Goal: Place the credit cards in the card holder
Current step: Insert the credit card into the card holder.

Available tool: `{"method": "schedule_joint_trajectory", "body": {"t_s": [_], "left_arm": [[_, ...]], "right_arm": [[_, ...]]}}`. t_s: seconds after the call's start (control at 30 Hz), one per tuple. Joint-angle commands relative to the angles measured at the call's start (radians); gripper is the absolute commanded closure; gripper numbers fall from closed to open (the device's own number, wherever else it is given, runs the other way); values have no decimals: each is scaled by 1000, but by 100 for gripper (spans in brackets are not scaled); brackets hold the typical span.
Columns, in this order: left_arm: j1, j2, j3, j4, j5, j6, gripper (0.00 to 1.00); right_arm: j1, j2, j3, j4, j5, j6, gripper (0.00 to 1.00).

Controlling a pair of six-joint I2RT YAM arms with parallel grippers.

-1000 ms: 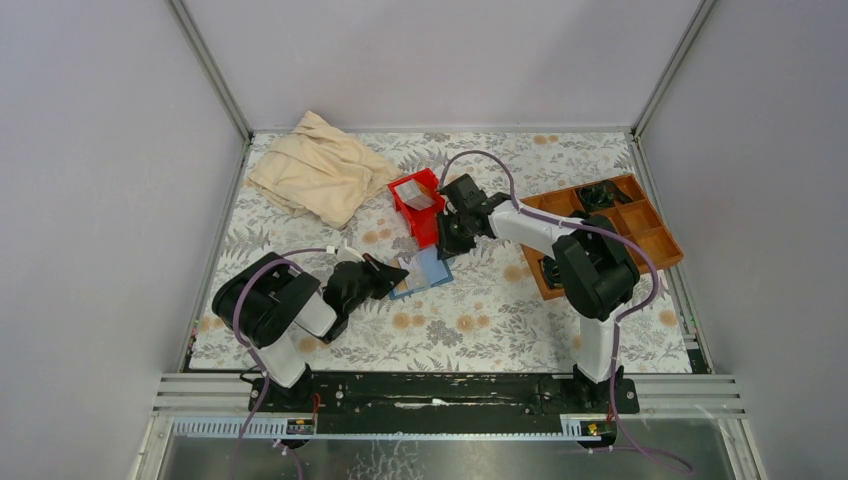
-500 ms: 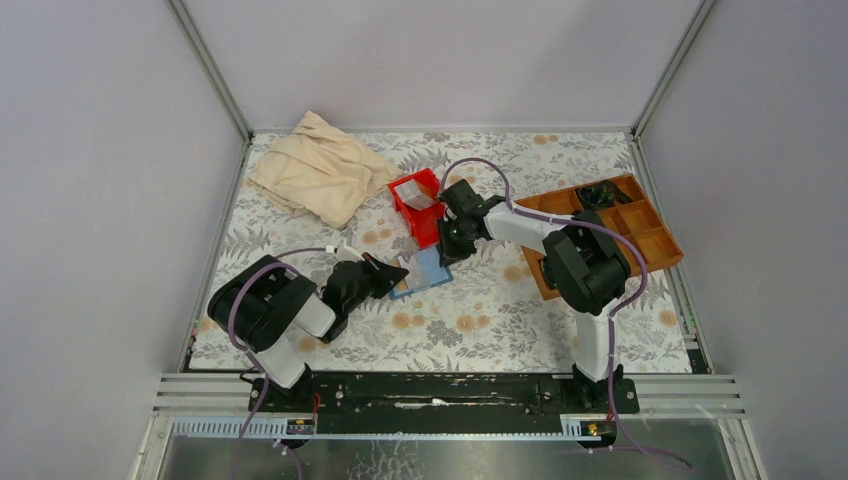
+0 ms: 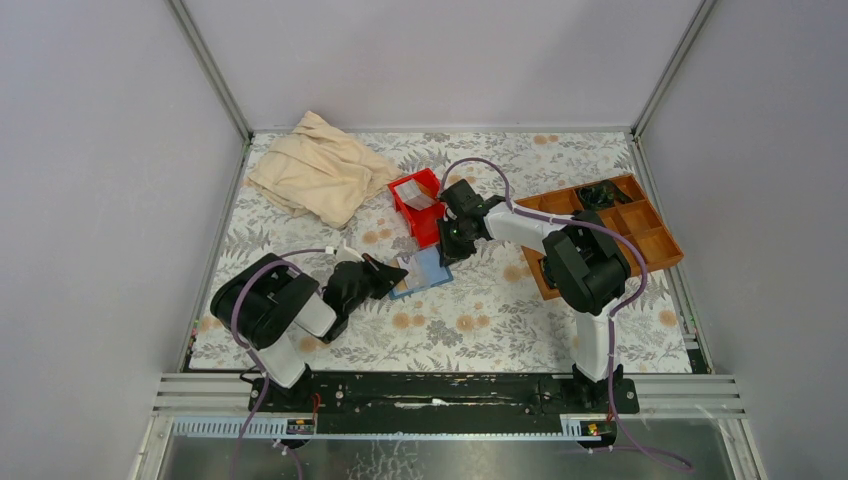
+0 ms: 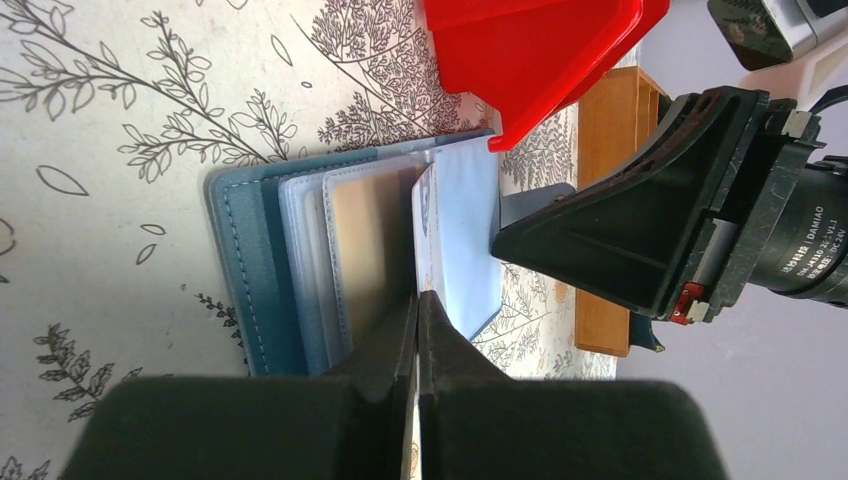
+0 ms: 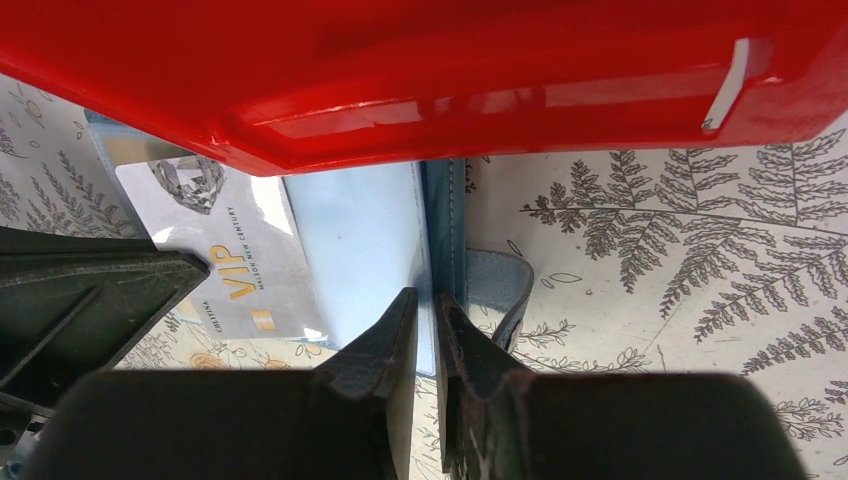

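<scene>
Top external view: card holder [image 3: 428, 268] on floral tabletop [image 3: 480, 320], grey walls [image 3: 440, 60] around.

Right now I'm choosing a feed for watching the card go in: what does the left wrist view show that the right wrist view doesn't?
Only the left wrist view: the wallet's stacked inner slots, the card edge-on in the shut left gripper, and the wooden tray. Only the right wrist view: the card's printed VIP face, and the wallet's edge pinched by the right gripper. Both: the red bin, wallet, card and flowered table cover.
</scene>
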Motion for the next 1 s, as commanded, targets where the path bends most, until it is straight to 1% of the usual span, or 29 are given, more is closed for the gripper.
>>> {"method": "schedule_joint_trajectory", "body": {"t_s": [0.0,0.47,0.73,0.97], "left_arm": [[-2,28,-1,-17,-45,8,100],[-8,1,12,-138,-131,-49,100],[-21,46,32,-112,-89,-55,100],[-57,56,19,-111,-86,-96,100]], "right_arm": [[9,29,3,-38,27,-8,82],[9,35,1,-46,30,-17,82],[9,34,-7,-41,29,-13,82],[9,33,-13,-33,27,-8,82]]}}
